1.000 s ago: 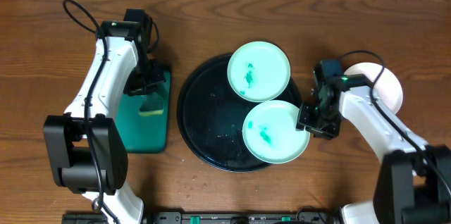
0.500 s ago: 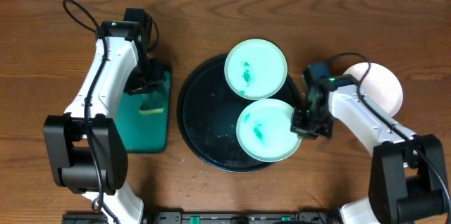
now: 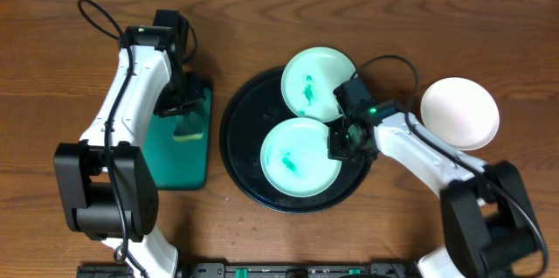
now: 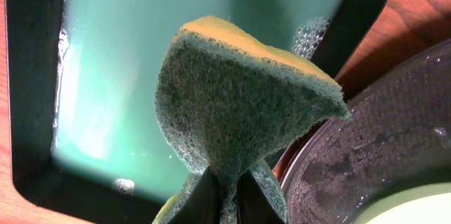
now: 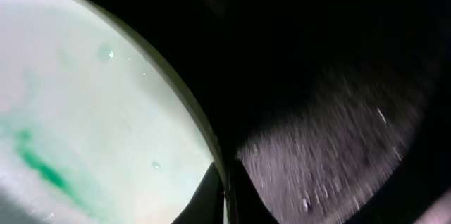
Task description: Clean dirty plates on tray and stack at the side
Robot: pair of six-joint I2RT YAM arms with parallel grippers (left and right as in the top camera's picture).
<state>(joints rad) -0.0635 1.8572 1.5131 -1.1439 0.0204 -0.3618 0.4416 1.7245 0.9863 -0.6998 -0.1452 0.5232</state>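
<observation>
The black tray holds two mint green plates with green smears. One plate lies near its middle, the other leans over its far rim. My right gripper is shut on the right rim of the near plate, over the tray. The white plate lies on the table to the right. My left gripper is shut on a green-and-yellow sponge above the teal tray.
The teal rectangular tray with soapy water lies left of the black tray. The left arm reaches over it. The black tray's rim shows in the left wrist view. Wooden table all round.
My right gripper has dragged the near green plate leftward, from the tray's right rim to its middle. The left arm has not moved.
</observation>
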